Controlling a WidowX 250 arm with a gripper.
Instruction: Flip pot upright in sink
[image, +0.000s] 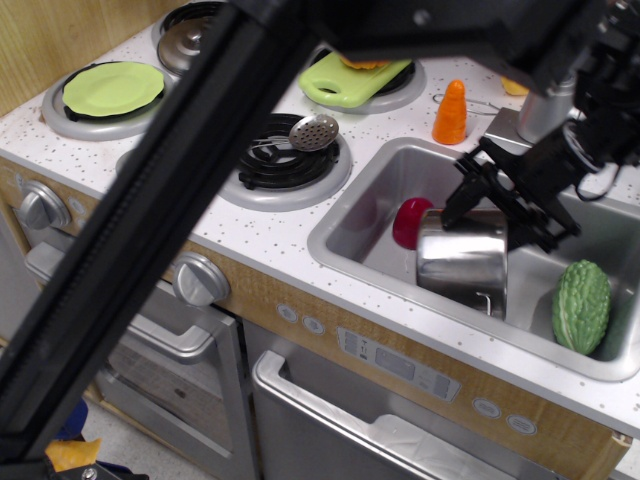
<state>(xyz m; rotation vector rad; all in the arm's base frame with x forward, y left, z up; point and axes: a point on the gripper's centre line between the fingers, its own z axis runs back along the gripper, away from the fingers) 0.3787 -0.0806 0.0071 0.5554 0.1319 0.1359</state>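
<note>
The shiny steel pot (462, 262) lies in the sink (398, 172), tilted, its smooth side toward the camera and a wire handle at its lower right. My gripper (505, 216) hangs just behind and above the pot's far upper edge. Its black fingers (463, 197) stand wide apart, one at the pot's upper left and the other beyond its upper right corner. The fingers are close against the pot, but I cannot tell if they press on it. The arm's black link crosses the left of the view and hides part of the stove.
A red cup (408, 222) stands mouth-down left of the pot, touching it or nearly so. A green bumpy gourd (581, 305) lies at the sink's right end. An orange carrot (451, 113) and the faucet (545, 112) stand behind the sink. A slotted spoon (313, 129) lies on the burner.
</note>
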